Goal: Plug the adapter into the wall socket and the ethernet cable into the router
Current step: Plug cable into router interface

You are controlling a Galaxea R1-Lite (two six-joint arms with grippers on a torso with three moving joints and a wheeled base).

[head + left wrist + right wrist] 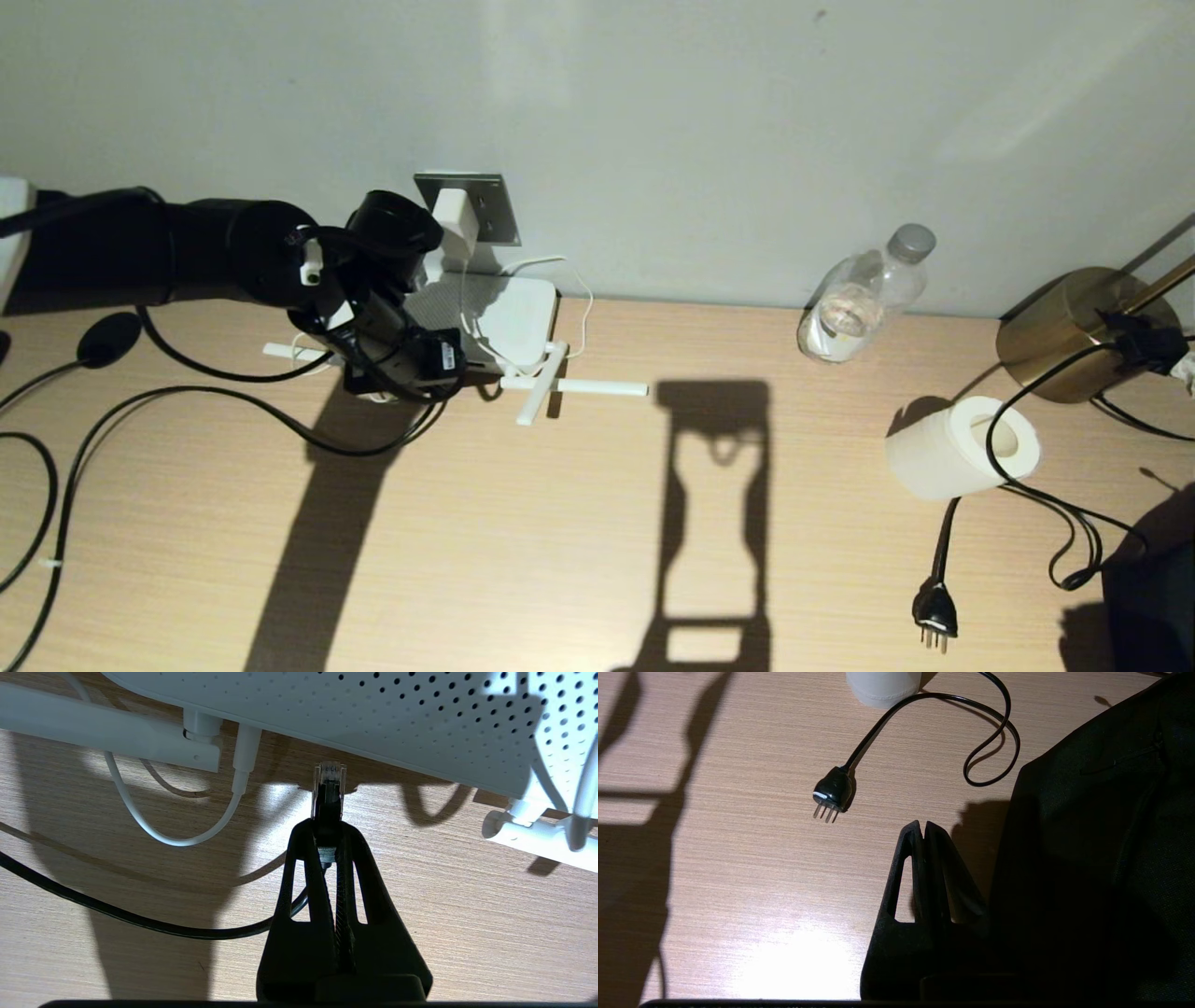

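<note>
The adapter (456,220) was already seated in the wall socket (492,209), its thin white cord (571,313) looping down to the router (499,317) on the desk (597,523) just below — so that half of the job looked done. What remained was the ethernet cable (140,919).

The left gripper (328,833) had its fingers clenched on the cable's clear clip connector (329,781), gripping it from behind so the tip stuck out free in front, pointed at the router's near edge. Held that way, I'd judge, the plug could be pushed straight in without the fingers fouling the casing. The router lay flat with its antennas (579,385) splayed out on the desk, which left its port side open to that approach.

From above, the left arm hid the connector entirely; only the arm over the router's left end could be made out. The left wrist camera showed what mattered — the connector just short of the router's edge, not yet in, beside the white cord's own plug (243,765). The port itself lay in shadow under the casing and I could not make it out.

The right gripper (924,833) was parked well apart near the desk's right end, fingers pressed together on nothing, by a black three-pin plug (832,792).
</note>
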